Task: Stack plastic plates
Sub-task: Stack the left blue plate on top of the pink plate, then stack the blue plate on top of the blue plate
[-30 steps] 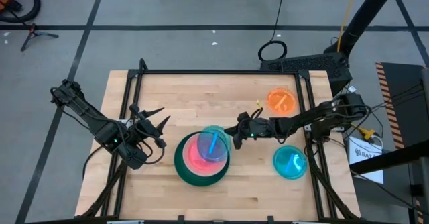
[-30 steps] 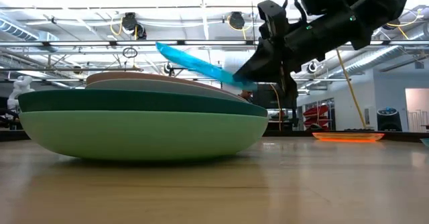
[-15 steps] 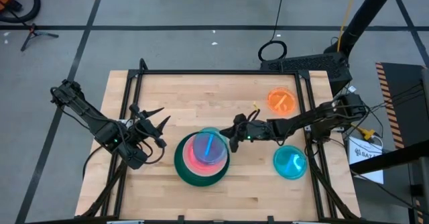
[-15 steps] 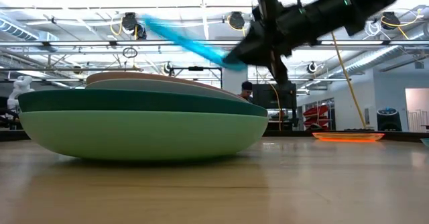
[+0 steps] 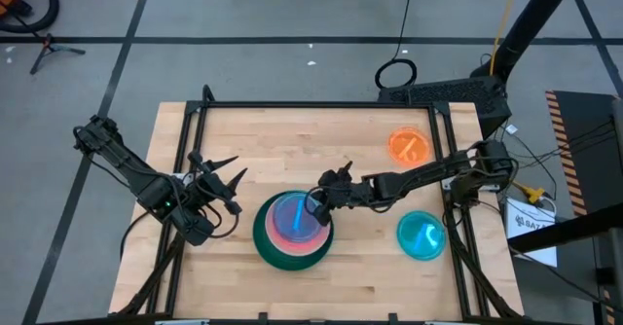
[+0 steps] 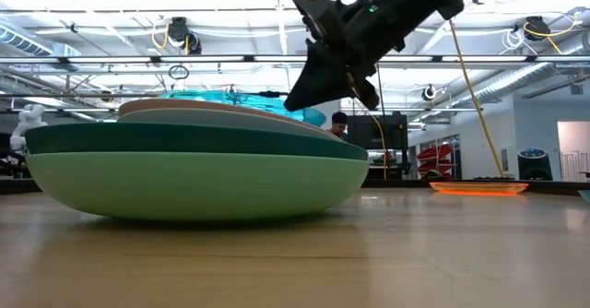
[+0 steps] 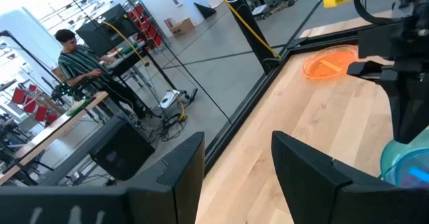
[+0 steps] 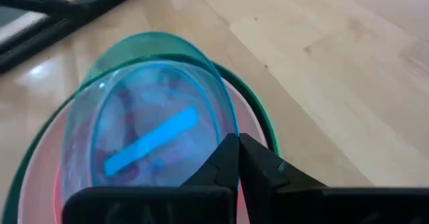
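Observation:
A stack of plates (image 5: 289, 232) stands near the table's near middle: light green bowl-like plate (image 6: 194, 186) at the bottom, dark green (image 6: 184, 138) on it, pinkish ones above. A translucent blue plate (image 5: 295, 214) lies almost level on top (image 6: 226, 96). My right gripper (image 5: 315, 206) is shut on its rim at the stack's right side. A bright orange plate (image 5: 409, 147) and a second translucent blue plate (image 5: 421, 235) lie flat on the table to the right. My left gripper (image 5: 232, 181) waits open, left of the stack. My right gripper pinches the right-hand rim (image 8: 226, 131) of the top translucent blue plate between its two fingers (image 8: 258, 162). The fingers come slanting down from the table's right. The plate lies nearly level on the salmon pink plate (image 8: 40, 184), its far side resting on the stack.
A black frame rail (image 5: 321, 105) runs round the tabletop. Bare wood lies between the stack and the two loose plates, and along the near edge. A person (image 7: 80, 63) stands at a bench in the room beyond the table.
My right gripper has moved toward the table's left, over the stack. The translucent blue plate, which it held tilted steeply with its far edge high, has tipped flat and now lies on top of the stack.

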Tool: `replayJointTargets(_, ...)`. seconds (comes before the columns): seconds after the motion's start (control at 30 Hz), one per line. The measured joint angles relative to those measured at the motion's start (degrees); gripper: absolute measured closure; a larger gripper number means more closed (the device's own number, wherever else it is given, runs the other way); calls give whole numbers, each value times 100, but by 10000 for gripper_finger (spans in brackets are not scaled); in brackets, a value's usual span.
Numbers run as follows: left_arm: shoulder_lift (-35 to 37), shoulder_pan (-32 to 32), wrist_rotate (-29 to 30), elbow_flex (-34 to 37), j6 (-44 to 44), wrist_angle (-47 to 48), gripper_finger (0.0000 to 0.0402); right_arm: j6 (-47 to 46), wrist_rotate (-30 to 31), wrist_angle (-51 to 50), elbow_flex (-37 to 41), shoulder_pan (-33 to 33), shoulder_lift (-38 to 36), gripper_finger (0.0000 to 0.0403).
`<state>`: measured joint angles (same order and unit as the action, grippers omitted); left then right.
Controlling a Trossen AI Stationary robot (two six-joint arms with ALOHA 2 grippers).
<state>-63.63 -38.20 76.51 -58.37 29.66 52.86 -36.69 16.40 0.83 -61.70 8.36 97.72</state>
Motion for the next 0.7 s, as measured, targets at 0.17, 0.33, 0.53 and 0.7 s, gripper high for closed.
replayJointTargets(0.17,1,2,-17,0,-14,0,222,-117,-13,-125,-113,-5,36,390)
replayJointTargets(0.33,2,-7,-24,0,-13,2,222,-365,-215,-349,-121,-47,36,339)
replayJointTargets(0.53,2,-7,-26,0,16,2,222,-507,-462,-490,-117,-56,-25,270)
replayJointTargets(0.7,2,-7,-136,0,86,4,222,-682,-468,-1314,-257,-52,-381,248)
